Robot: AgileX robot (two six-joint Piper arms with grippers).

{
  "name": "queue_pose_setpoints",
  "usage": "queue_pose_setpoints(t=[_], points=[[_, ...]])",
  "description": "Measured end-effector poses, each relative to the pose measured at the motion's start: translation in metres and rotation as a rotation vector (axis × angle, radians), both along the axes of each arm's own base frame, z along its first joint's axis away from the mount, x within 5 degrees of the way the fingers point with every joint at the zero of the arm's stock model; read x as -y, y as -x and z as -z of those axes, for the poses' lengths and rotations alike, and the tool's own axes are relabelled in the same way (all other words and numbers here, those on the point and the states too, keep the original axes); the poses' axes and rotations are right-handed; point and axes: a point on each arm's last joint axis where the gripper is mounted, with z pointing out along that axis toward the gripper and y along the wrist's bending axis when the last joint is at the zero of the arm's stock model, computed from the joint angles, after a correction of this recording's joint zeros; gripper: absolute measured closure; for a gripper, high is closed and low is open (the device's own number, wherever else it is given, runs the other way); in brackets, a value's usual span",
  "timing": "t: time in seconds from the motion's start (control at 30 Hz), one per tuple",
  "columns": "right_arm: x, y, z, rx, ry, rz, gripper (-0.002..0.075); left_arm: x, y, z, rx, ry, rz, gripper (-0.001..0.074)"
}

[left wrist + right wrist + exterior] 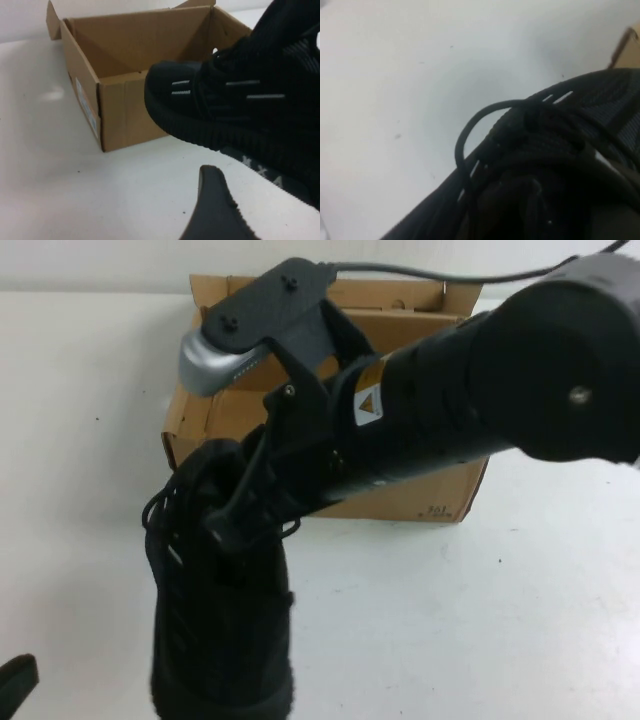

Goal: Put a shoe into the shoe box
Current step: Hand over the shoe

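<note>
The high camera is looking down over the right arm. Both wrist cameras are sitting close, sharing the shoe (240, 110) and the shoe box (120, 75).

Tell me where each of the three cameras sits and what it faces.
High: raised on the robot's side, looking down at the table, box and shoe; the right arm fills the view, right gripper at the shoe.
Left wrist: raised, facing the open box; left gripper fingertip shows.
Right wrist: pressed against the shoe's laces.
All share the shoe.

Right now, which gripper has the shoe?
The right gripper, gripping the shoe at its collar in front of the shoe box. The left gripper is raised at the near-left edge.
</note>
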Motion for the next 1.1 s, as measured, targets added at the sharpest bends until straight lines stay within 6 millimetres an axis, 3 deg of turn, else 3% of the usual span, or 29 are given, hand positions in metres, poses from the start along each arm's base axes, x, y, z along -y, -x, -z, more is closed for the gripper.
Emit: queue_pose_setpoints(t=[0.3, 0.63, 0.87, 1.1], points=[[-0.017, -0.029, 0.015, -0.084, 0.031, 0.225, 0.0734, 0.01, -0.018, -0.003, -0.006, -0.025, 0.1, 0.0355], [-0.028, -0.043, -0.009, -0.066, 0.005, 0.289, 0.0734, 0.014, -0.043, -0.008, 0.022, -0.049, 0.124, 0.0346], [-0.036, -0.049, -0.017, -0.061, -0.047, 0.299, 0.0734, 0.019, -0.067, -0.03, -0.002, -0.033, 0.139, 0.0167], [-0.041, -0.053, -0.014, -0.068, -0.067, 0.311, 0.0734, 0.025, -0.083, -0.036, 0.007, -0.041, 0.19, 0.0136]])
